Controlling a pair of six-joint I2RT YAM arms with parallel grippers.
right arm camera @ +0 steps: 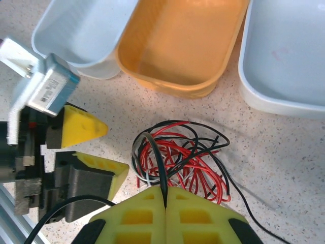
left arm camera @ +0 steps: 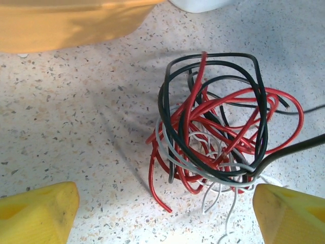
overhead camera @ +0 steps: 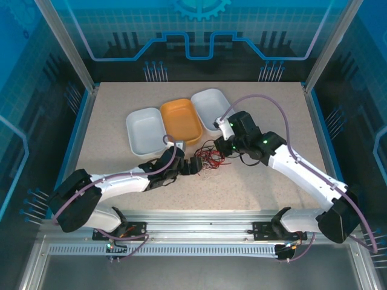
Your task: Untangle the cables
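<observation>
We are looking at the right tool (right arm camera: 166,192) clamping shut on the black cable (right arm camera: 161,168); the strand is rising from between its yellow pads (right arm camera: 133,204) into the bunch. From the left wrist view that same black strand is stretching off taut to the right. The left tool (left arm camera: 165,213) is gaping wide, its yellow fingertips (left arm camera: 35,216) standing well apart with the near end of the bunch between them; we cannot tell whether either fingertip is touching a wire.

The cables (overhead camera: 211,158) are lying as one knot on the tabletop (overhead camera: 266,193), between the two tools. The red cable (right arm camera: 200,173) is looping many times through the middle, the black one is arching around the outside, and the white cable (left arm camera: 229,211) is trailing out underneath toward the left tool.

Just beyond the knot the orange tray (overhead camera: 181,121) is sitting empty, with white trays (overhead camera: 147,131) flanking it on both sides, the three touching or nearly touching in a row. The tabletop is showing a pale speckled stone-like finish, and a blue border is edging it.

Around it, metal posts (overhead camera: 66,42) are framing the cell, blue panels (overhead camera: 211,36) printed with circuit lines are closing it in, and a slotted rail (overhead camera: 199,232) is carrying both arm bases at the near edge.
</observation>
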